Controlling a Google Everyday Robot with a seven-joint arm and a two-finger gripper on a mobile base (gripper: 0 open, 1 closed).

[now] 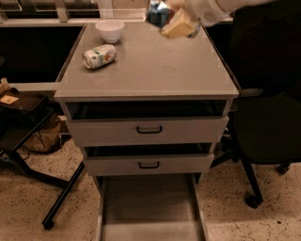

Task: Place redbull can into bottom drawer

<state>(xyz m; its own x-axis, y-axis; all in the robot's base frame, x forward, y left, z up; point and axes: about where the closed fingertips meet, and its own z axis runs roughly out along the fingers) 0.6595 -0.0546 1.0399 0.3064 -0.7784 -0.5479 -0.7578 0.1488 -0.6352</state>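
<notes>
My gripper, above the grey cabinet, is closed on the slim blue-and-silver can. The long descent to the grey metal bottom drawer could loosen it.

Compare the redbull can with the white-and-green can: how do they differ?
The redbull can is blue, the white-and-green can pale. The redbull can hangs in the gripper high above the cabinet top; the white-and-green can lies on its side on that top. Both are small drink cans.
</notes>
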